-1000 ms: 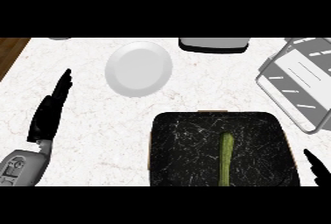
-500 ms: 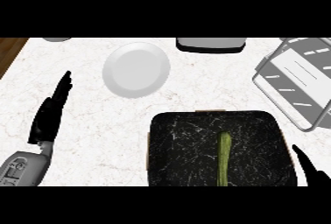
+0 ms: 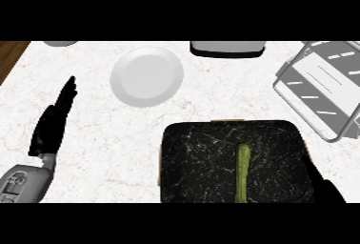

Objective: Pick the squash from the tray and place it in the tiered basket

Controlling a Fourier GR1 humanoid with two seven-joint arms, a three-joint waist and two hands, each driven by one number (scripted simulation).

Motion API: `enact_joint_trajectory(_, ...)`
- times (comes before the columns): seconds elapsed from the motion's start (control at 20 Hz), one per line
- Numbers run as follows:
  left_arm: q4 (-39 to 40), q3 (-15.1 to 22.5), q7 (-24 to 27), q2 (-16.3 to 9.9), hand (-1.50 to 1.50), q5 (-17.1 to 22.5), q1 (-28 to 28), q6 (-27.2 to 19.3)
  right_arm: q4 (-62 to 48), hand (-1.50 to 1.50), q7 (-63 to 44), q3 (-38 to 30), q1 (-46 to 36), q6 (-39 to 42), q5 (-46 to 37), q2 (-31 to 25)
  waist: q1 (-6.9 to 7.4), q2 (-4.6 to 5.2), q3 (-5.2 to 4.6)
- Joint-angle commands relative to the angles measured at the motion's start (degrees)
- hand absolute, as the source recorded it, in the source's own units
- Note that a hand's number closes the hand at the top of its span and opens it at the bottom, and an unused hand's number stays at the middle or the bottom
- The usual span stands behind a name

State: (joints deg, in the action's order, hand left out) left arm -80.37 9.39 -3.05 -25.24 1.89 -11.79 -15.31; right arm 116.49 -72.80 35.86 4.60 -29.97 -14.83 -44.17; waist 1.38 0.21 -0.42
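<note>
Right hand (image 3: 329, 190) nearer the tray (image 3: 281, 131), fingers unclear; left hand (image 3: 53, 126) straight-fingered over white marble counter (image 3: 98, 138).

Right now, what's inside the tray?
The dark tray holds one long green squash, lying lengthwise near its middle. Nothing else shows inside. The squash's near end runs out of view, and the right hand covers the tray's near right corner.

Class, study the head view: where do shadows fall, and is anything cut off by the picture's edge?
Head view: light is even and soft; the white plate casts only a faint shadow on the counter. The squash lies on the dark tray, both cut by the lower edge. The right hand shows only partly at the corner.
</note>
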Motion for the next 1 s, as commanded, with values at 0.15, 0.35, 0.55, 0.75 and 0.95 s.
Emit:
enact_joint_trajectory(0.15,0.6,-1.3,-0.5,-0.5,0.00,-0.5,-1.1,0.1,-5.8,-1.50,-12.5,1.5,-3.6,2.1,-3.6,7.7,-0.46,0.07,0.07)
enact_joint_trajectory(0.35,-0.8,-1.1,-0.6,-0.4,0.00,-0.2,0.9,0.7,-8.1,-1.50,-12.5,0.2,-5.3,3.9,-4.4,10.9,-0.27,-0.11,0.04)
enact_joint_trajectory(0.55,0.8,-1.4,0.2,0.4,0.00,-0.8,1.2,0.3,-11.0,-1.50,-12.5,0.5,-6.9,5.4,-5.9,15.2,-0.69,-0.05,0.11)
enact_joint_trajectory(0.75,-2.2,-1.9,-1.4,-0.7,0.00,-0.1,1.8,1.6,-15.9,-1.50,-12.5,0.5,-9.4,6.2,-7.1,20.4,-0.05,-0.06,0.17)
enact_joint_trajectory(0.95,-2.2,-1.2,-2.0,1.1,0.00,-1.2,1.3,0.6,-19.1,-1.50,-12.5,1.1,-10.0,6.5,-9.6,25.1,-0.45,-0.14,0.25)
